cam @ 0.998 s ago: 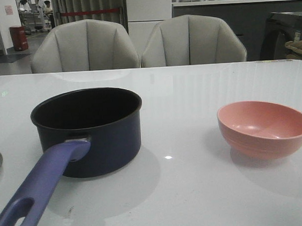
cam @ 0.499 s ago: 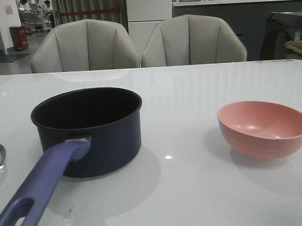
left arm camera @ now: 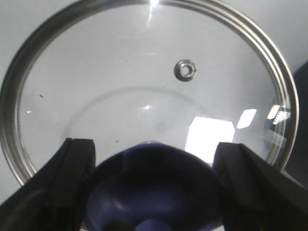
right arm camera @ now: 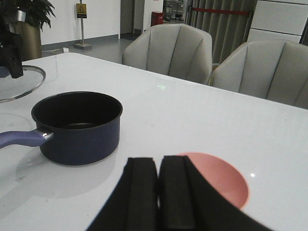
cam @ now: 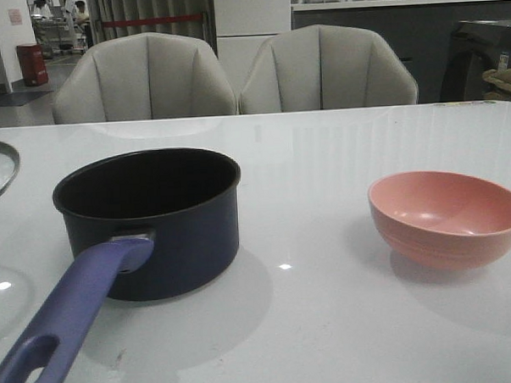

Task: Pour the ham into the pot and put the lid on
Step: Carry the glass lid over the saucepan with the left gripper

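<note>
White and glossy, the table (cam: pixel 339 154) runs back to two pale upholstered chairs (cam: pixel 233 74), with a dim room of cabinets and curtains behind. On the left half stands the pot (cam: pixel 155 217), a dark navy round saucepan whose long purple-blue handle (cam: pixel 70 322) points toward the camera and has a hole at its end; its inside is black and too dark in the front view to show any contents, and the right wrist view shows only a faint sheen on its floor. To the right, well apart from the pot, sits a pink bowl (cam: pixel 447 217), its interior bare where visible. The lid (left arm camera: pixel 144 72) is raised off the table to the left of the pot, only a sliver of its steel rim and glass entering the front view at the left edge. In the left wrist view the lid fills the frame: clear glass, ringed steel rim, a small metal vent, and the blue-purple funnel-shaped knob between the two black fingers (left arm camera: pixel 53 192) of the left gripper (left arm camera: pixel 154 192), which clamp it. No lettering can be made out on the glass. The right gripper (right arm camera: pixel 158 192) hangs above the table near the bowl, its two black fingers pressed together with nothing between them.
</note>
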You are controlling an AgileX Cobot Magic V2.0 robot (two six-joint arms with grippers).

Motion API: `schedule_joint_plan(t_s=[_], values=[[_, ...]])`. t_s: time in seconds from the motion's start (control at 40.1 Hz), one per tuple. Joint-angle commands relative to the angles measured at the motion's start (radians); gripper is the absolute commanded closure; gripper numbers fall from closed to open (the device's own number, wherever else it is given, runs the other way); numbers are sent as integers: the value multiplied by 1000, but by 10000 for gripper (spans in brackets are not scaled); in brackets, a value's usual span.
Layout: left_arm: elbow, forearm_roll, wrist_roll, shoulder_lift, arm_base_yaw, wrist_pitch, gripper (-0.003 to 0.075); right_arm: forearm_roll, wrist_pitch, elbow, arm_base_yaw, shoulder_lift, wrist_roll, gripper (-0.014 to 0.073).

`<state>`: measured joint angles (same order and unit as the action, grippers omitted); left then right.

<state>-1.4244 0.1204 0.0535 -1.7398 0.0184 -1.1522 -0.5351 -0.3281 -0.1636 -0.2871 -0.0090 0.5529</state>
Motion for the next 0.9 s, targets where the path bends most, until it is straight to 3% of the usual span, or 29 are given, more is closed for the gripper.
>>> schedule_joint_plan(t_s=[0.0,0.424,0.873], values=[[-73,28,-15,56,-59,-5,607,-19,61,-26,-2,10,6,436],[-148,30,-15,47,-334,63,607,-19,61,-26,-2,10,6,436],[-163,32,-15,21,-452,115,607,-19,61,-26,-2,10,6,436]])
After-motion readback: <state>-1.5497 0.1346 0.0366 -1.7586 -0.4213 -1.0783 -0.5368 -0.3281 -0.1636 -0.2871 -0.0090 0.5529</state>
